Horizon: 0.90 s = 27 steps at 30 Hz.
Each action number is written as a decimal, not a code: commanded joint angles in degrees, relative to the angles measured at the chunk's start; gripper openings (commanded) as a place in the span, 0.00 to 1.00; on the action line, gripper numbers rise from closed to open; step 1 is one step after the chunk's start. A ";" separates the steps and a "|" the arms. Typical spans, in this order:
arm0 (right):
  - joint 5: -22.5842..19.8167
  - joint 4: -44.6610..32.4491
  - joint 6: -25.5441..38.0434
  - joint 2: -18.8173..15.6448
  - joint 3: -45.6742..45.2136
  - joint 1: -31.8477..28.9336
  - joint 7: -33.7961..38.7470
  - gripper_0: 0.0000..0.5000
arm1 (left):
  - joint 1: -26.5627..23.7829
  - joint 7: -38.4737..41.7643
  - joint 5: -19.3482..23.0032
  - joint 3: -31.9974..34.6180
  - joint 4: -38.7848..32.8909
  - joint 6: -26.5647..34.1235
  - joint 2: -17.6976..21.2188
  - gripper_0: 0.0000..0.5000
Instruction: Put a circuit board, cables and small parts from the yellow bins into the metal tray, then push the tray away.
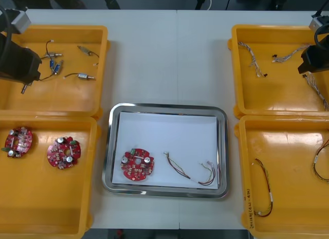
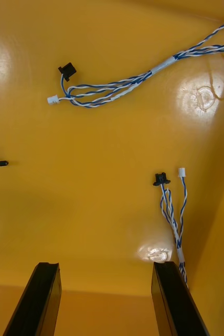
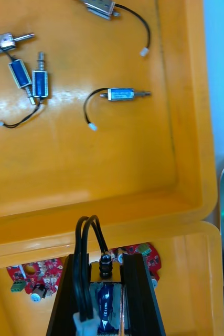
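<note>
My left gripper (image 3: 105, 286) is shut on a small metal part (image 3: 105, 303) with a blue body and a looped black lead, held above the wall between the two left yellow bins. Several more small metal parts (image 3: 125, 94) lie in the far left bin (image 1: 56, 103). My right gripper (image 2: 105, 269) is open above the floor of the far right bin (image 1: 272, 95). A twisted blue and white cable (image 2: 172, 220) lies just ahead of one finger (image 2: 172, 299); another such cable (image 2: 127, 84) lies farther off. The metal tray (image 1: 167, 107) holds a red circuit board (image 1: 137, 165) and a red and yellow cable (image 1: 190, 172).
The near left bin (image 1: 46, 208) holds two circuit boards (image 1: 64, 152). Red and yellow cables (image 1: 264, 190) lie in the near right bin (image 1: 288, 218). Bare table lies beyond the tray, between the far bins.
</note>
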<state>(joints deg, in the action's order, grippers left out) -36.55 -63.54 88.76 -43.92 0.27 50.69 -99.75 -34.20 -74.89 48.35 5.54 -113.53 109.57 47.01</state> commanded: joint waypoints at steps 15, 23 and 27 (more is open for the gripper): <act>-0.63 10.19 -14.49 1.11 -0.27 2.57 -20.22 1.00 | -6.94 21.63 -0.63 -18.28 -6.44 0.43 -7.28 0.00; -0.72 13.44 -19.94 0.85 -0.27 2.66 -26.55 1.00 | -8.52 25.76 -3.53 -25.14 -7.14 0.03 -9.04 0.00; -0.28 13.97 -21.00 0.85 -0.27 2.57 -27.25 1.00 | -9.22 26.81 -6.08 -28.57 -7.05 -0.93 -10.00 0.00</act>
<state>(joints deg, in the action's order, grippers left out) -36.77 -49.49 68.68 -42.94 0.27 50.70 -125.76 -40.43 -53.16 44.00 -20.63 -118.69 109.46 38.47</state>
